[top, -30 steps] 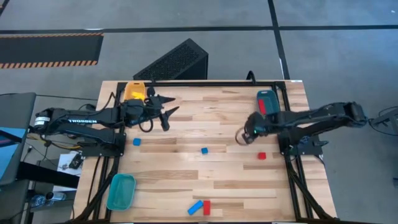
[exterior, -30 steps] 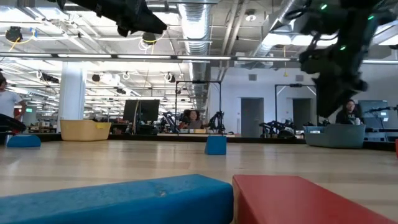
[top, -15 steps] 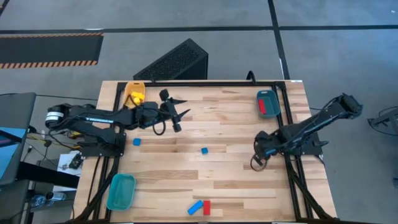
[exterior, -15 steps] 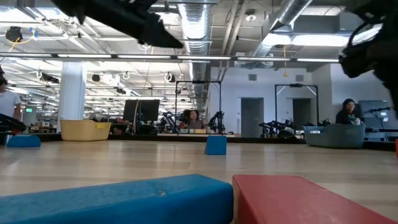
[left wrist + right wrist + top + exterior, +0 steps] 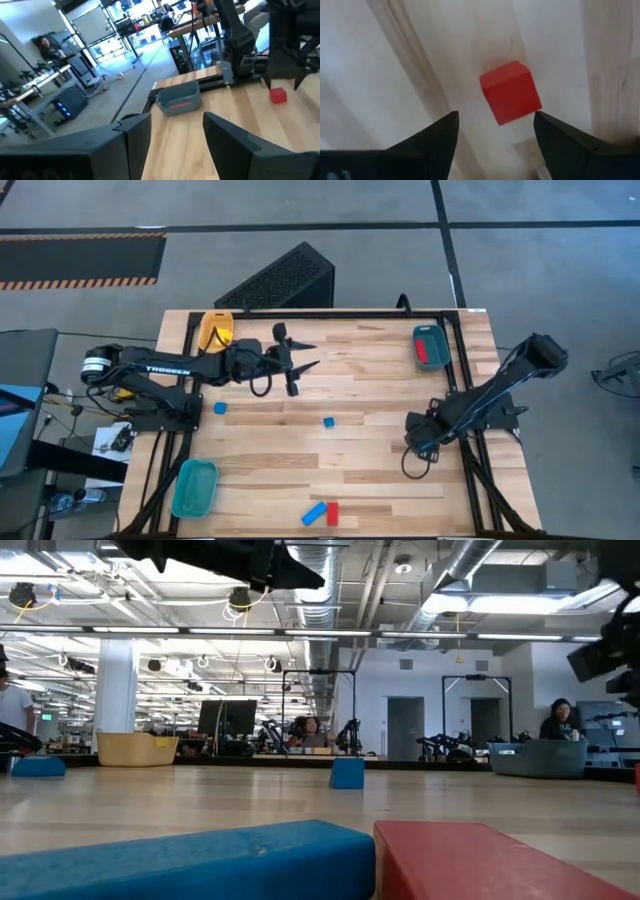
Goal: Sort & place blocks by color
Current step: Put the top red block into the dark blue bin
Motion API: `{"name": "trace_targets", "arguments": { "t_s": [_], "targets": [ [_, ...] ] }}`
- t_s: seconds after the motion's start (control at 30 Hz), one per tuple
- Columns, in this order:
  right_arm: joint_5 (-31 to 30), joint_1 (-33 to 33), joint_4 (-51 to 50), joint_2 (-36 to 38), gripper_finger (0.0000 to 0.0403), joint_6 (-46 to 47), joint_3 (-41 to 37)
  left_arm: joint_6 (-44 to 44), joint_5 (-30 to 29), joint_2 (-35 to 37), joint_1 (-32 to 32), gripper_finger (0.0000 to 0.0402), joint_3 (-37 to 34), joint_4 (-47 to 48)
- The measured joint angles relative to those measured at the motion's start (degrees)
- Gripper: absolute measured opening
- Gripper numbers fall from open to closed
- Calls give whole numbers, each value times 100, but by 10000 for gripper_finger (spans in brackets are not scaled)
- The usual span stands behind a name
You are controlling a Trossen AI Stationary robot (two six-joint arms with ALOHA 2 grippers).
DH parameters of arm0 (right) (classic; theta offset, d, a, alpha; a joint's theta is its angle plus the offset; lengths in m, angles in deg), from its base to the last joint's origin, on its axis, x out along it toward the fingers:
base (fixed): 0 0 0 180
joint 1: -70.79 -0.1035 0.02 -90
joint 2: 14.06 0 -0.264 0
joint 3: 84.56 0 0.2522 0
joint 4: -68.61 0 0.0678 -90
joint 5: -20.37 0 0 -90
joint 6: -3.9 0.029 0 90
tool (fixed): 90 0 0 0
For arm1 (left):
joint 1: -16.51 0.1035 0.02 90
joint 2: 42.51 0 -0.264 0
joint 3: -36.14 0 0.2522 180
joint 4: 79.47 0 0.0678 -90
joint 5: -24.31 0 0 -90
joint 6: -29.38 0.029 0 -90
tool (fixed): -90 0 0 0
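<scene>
Red cube [image 5: 510, 93] lies on the wooden table [image 5: 370, 480] near its right edge, under the right gripper [image 5: 495, 132], fingers spread wide. Left gripper [image 5: 298, 365] hovers toward the far edge, partly open, empty.

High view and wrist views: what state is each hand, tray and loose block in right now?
Left hand: open, empty.
Right hand: open above the small red cube, not gripping.
Yellow oblong tray: holds yellow blocks.
Right teal oblong tray: holds red block.
Near-left teal oblong tray: looks empty.
Two small blue cubes: loose on wooden table.
Blue bar and red bar: side by side, unsorted.
</scene>
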Motion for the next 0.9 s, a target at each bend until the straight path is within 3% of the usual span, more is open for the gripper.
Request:
{"name": "trace_targets", "arguments": {
  "t_s": [0.17,0.37,0.47,0.7,0.9],
  "targets": [
    [-112,132,27,-595,296,-678,-1,83,142,-13,109,174,0,30],
    [-96,370,97,-1030,287,-752,33,-295,1396,-13,353,174,0,22],
    [-24,428,312,-1036,279,-950,22,-320,1738,-13,391,174,-2,23],
    [-213,426,557,-718,245,-1198,85,-410,1773,-13,391,174,-8,-8],
    [-278,457,472,-446,157,-1320,80,-716,1448,-322,391,174,-17,-515]
  ]
}}
